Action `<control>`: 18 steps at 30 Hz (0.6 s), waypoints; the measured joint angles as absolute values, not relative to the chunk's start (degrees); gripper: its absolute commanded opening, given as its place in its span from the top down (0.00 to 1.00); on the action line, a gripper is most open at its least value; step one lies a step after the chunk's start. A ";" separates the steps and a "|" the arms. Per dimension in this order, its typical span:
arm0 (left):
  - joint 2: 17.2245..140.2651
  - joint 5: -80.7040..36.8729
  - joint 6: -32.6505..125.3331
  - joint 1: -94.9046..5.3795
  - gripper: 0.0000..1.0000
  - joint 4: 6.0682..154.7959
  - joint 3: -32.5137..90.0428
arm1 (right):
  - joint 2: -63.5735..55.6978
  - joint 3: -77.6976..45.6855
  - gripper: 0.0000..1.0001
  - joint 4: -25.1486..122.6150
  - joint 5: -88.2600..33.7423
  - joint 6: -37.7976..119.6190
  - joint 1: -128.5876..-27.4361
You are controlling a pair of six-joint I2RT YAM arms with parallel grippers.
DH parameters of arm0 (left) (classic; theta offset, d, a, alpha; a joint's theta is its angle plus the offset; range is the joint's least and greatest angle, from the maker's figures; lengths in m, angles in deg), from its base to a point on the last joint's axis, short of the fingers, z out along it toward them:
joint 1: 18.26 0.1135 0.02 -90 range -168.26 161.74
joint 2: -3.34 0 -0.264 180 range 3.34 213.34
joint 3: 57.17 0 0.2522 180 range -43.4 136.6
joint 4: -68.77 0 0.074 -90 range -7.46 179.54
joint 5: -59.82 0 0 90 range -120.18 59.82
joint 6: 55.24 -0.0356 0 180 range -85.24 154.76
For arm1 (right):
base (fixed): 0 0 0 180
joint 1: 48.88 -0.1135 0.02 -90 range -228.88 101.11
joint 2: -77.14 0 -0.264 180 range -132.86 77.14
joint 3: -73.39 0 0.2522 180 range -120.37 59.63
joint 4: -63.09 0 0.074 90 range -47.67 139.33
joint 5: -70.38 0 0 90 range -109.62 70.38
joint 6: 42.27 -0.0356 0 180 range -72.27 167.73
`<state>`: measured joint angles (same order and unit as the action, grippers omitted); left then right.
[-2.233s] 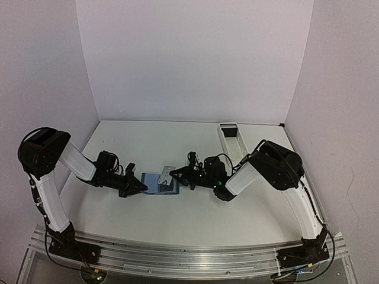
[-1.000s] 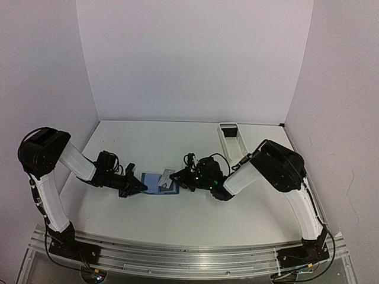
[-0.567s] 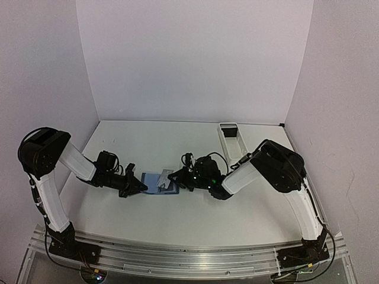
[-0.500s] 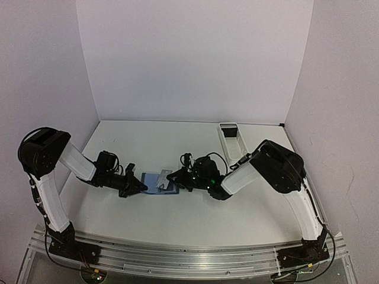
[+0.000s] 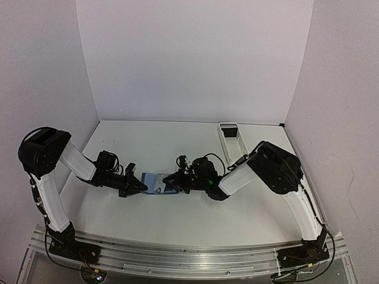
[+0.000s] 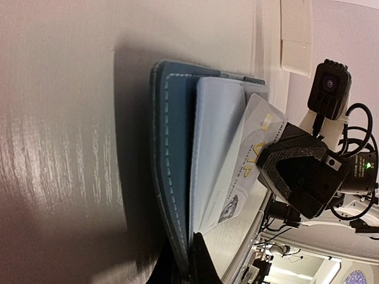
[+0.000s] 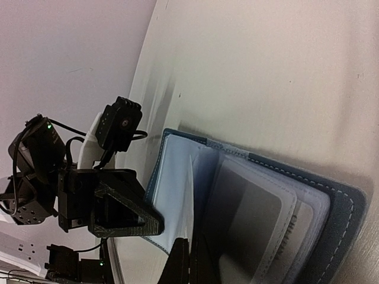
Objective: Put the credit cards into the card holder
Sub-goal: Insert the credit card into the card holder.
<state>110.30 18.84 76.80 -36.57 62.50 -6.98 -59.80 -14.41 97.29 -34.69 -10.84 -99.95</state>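
Observation:
The blue card holder (image 5: 149, 179) lies open on the table between the arms. My left gripper (image 5: 137, 188) is shut on its left cover edge, which shows in the left wrist view (image 6: 186, 263) as fingers pinching the stitched cover (image 6: 172, 148). My right gripper (image 5: 172, 180) is shut on a silvery credit card (image 6: 253, 145) marked VIP, whose far edge lies among the holder's light-blue leaves. In the right wrist view the jaws (image 7: 190, 260) hold the card edge-on. A dark card (image 7: 249, 219) sits in a clear sleeve of the holder (image 7: 337, 204).
A long white tray (image 5: 232, 139) stands at the back right, beyond the right arm. White walls close the table on three sides. The left gripper's black fingers (image 7: 118, 207) grip the holder's far edge in the right wrist view.
My right gripper has moved slightly left with the card, over the holder, and the card has dropped lower into the leaves. The left gripper has stayed put on the cover.

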 measured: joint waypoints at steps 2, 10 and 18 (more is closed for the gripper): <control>110.30 19.08 75.93 -36.46 0.99 62.66 -6.98 | -59.95 -14.67 1.00 97.18 -35.61 -10.88 -99.78; 110.30 19.71 72.43 -36.22 1.00 65.10 -5.97 | -60.68 -17.17 1.00 93.38 -38.27 -12.39 -99.21; 110.30 20.26 67.23 -36.15 1.00 69.06 -4.47 | -61.62 -20.97 1.00 88.14 -42.67 -17.31 -98.47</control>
